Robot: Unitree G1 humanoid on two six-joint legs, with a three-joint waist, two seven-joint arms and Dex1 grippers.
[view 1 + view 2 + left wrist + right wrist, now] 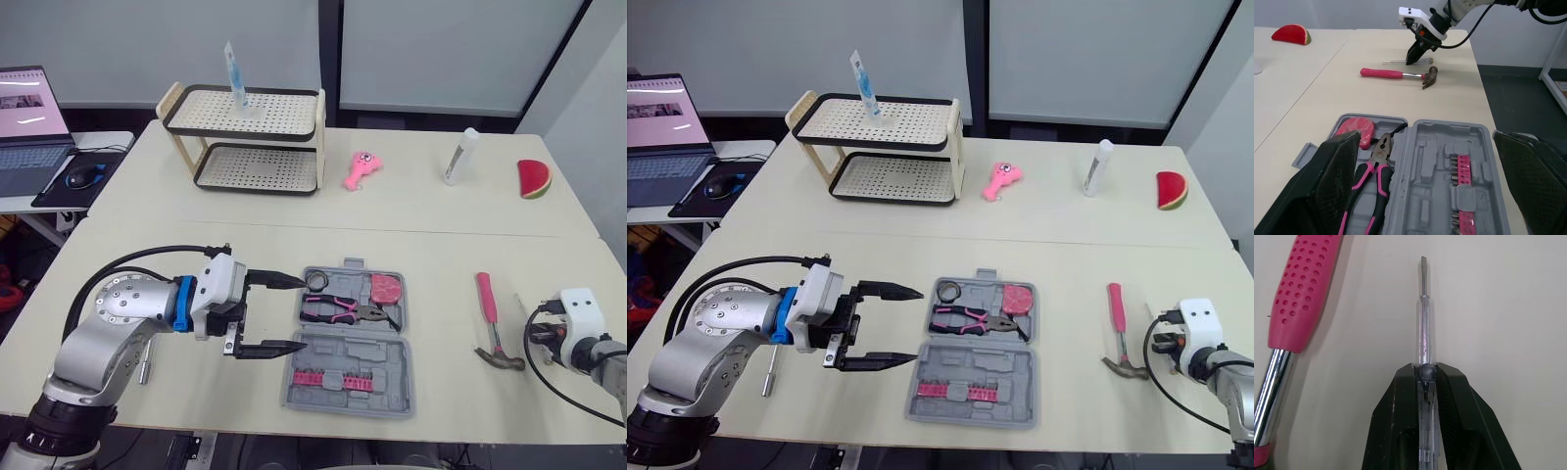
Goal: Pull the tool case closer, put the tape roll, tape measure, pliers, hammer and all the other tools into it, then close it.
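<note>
The grey tool case lies open at the table's front centre. In it are pink-handled pliers, a red tape measure, a black tape roll and a strip of pink bits. My left gripper is open at the case's left edge, one finger on each side of the hinge line. To the right lies the pink-handled hammer. Beside it, my right gripper is shut on a clear-handled screwdriver low over the table. A small silver tool lies under my left arm.
At the back stand a two-tier rack, a pink toy, a white bottle and a watermelon slice. A laptop and a mouse sit on a side desk to the left.
</note>
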